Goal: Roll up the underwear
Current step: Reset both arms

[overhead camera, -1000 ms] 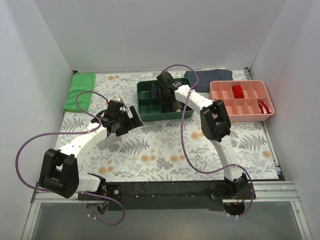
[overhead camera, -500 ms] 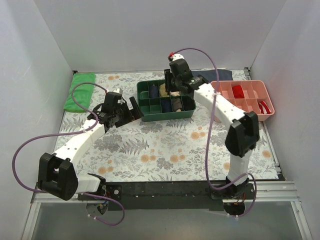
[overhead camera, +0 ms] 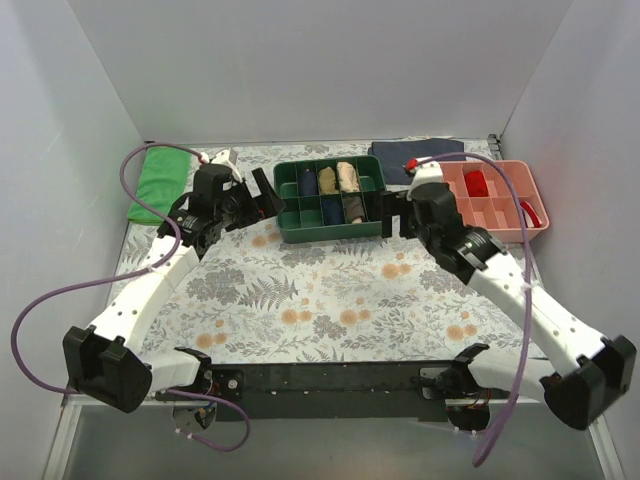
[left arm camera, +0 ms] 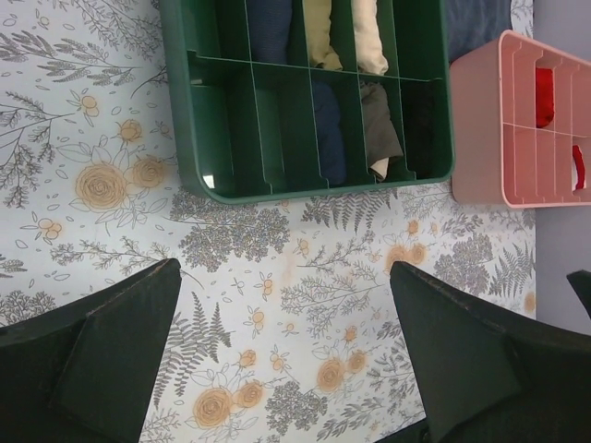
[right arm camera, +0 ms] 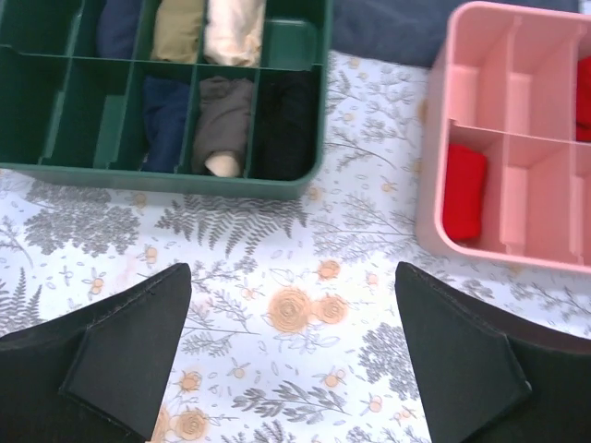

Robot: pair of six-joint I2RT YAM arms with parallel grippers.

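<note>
No text, label, brand, number or sign can be read in any of the views. The green tray (overhead camera: 330, 236) and the pink tray (overhead camera: 490, 234) are plain in colour, and the table cover (overhead camera: 320, 295) carries only a printed pattern of leaves and flowers, no letters.
</note>
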